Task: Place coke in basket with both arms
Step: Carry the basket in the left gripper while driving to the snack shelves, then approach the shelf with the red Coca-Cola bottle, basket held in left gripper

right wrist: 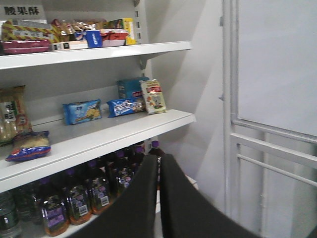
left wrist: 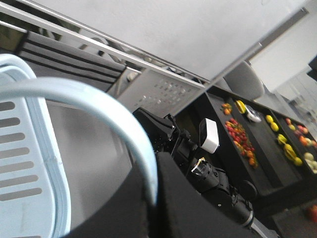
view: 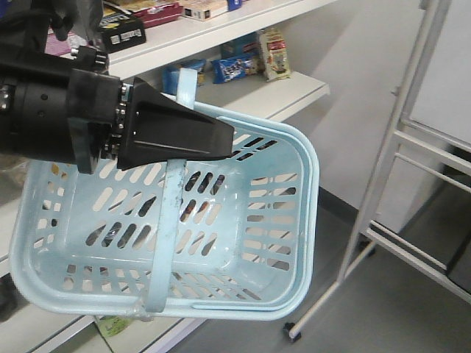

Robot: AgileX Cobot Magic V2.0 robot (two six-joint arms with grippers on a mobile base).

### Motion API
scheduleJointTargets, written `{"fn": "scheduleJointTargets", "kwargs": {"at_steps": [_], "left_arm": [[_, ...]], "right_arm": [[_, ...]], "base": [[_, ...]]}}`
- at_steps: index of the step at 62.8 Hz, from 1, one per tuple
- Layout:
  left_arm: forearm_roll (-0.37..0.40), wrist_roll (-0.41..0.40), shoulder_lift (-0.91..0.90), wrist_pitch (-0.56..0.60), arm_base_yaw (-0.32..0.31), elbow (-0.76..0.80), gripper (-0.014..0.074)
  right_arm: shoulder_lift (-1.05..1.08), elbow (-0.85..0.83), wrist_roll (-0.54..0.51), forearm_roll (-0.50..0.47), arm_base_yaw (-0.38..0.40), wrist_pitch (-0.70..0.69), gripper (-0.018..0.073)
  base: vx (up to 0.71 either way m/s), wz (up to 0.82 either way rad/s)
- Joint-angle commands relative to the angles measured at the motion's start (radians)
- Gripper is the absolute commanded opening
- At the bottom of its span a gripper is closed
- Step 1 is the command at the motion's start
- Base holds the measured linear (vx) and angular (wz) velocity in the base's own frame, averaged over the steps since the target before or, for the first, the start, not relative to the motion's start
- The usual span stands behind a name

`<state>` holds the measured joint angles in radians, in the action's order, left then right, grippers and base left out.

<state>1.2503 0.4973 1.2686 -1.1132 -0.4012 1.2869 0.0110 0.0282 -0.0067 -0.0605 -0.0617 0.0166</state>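
Observation:
The light blue basket [view: 291, 220] hangs tilted in the air in front of the shelves, and its inside shows nothing in it. My left gripper [view: 227, 138] is shut on the basket's strap handle [view: 168, 220]. In the left wrist view the handle [left wrist: 99, 101] curves down into the shut jaws of the left gripper [left wrist: 154, 196], with the basket's rim [left wrist: 54, 168] at the left. My right gripper [right wrist: 158, 166] is shut with nothing between its fingers and points at the shelf's right end. The coke is out of view.
White shelves [right wrist: 124, 126] hold snack packets [right wrist: 81, 111], with dark purple-capped bottles [right wrist: 74, 198] below. A white metal frame [view: 383, 184] stands at the right on the grey floor. The left wrist view shows robot parts [left wrist: 208, 173] and a black stand with small fruit [left wrist: 242, 134].

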Motion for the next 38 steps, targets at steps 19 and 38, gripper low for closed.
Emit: {"fn": "scheduleJointTargets", "kwargs": {"at_steps": [19, 38], "left_arm": [[0.082, 0.009, -0.029, 0.025, -0.007, 0.024, -0.0006], [0.082, 0.009, -0.029, 0.025, -0.007, 0.024, -0.0006]], "right_arm": [[0.012, 0.007, -0.003, 0.008, 0.001, -0.073, -0.0002], [0.012, 0.007, -0.003, 0.008, 0.001, -0.073, -0.0002]], "base": [[0.06, 0.47], [0.03, 0.41]]}}
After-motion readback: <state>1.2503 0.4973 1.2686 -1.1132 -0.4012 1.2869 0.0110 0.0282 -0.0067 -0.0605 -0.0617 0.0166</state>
